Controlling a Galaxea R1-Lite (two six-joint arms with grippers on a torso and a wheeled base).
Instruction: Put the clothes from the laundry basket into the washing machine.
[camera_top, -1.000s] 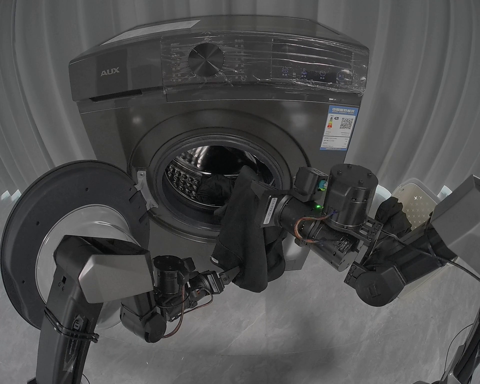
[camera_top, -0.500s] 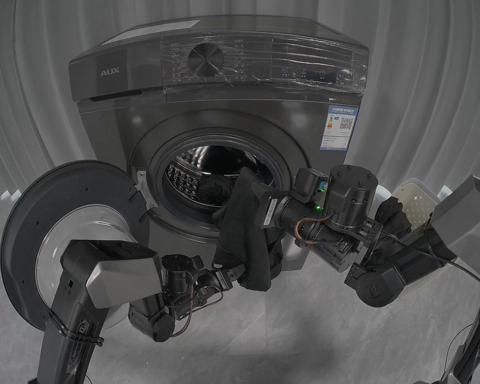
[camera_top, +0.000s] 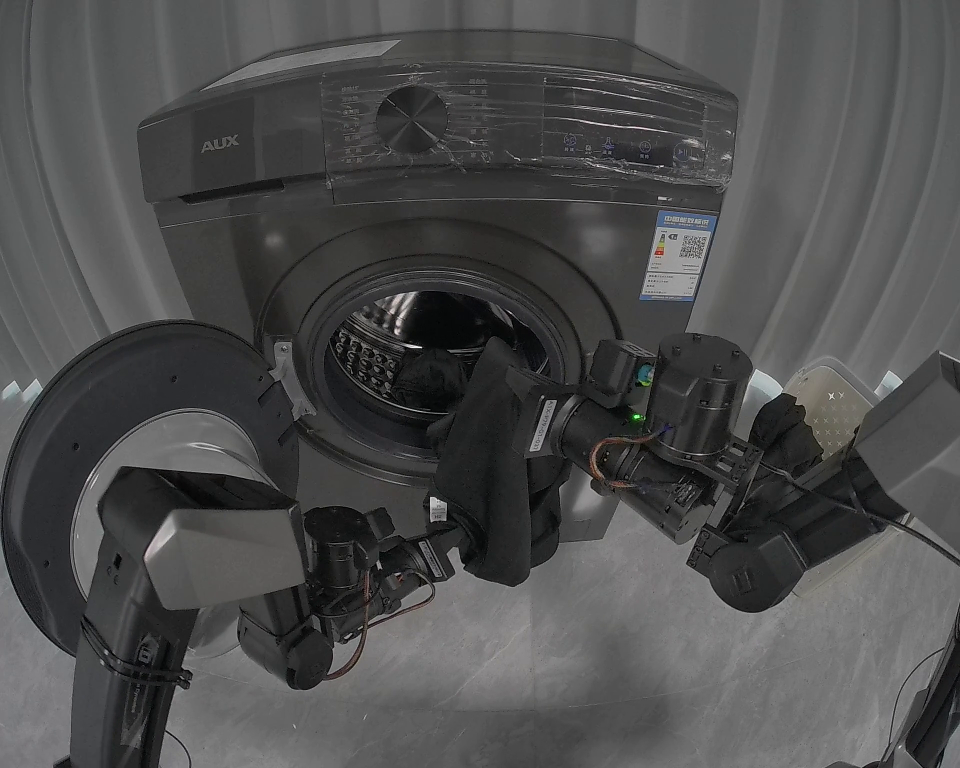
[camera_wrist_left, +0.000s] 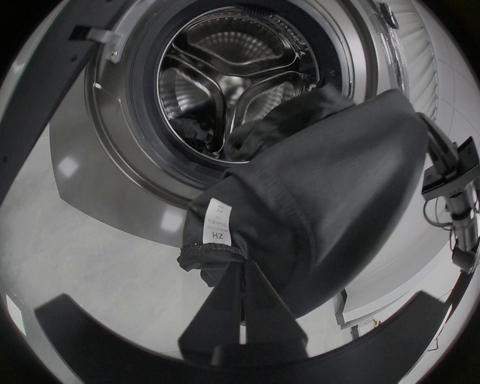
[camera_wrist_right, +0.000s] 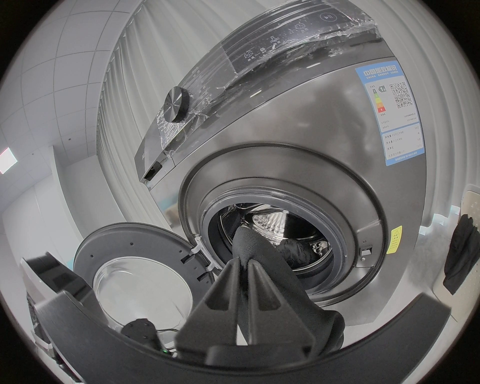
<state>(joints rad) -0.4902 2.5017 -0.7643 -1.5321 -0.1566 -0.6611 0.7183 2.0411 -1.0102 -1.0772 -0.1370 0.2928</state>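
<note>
Left end effector (camera_wrist_left: 243, 267) clenched on lower hem of black garment (camera_top: 492, 470), just beside white care label (camera_wrist_left: 218, 221). Right end effector (camera_wrist_right: 243, 265) clenched on garment's upper part, at door opening. Garment dark, matte, with finely ribbed hem; hangs from opening down machine front. More dark cloth (camera_top: 425, 375) inside drum (camera_wrist_left: 235, 65). Washing machine (camera_top: 430, 200) grey, round door (camera_top: 120, 420) swung open to robot's left. Laundry basket (camera_top: 835, 400) at right, dark clothing (camera_top: 785, 425) draped over rim. Grey tiled floor (camera_top: 560, 650); pale curtain (camera_top: 850, 150) behind.
</note>
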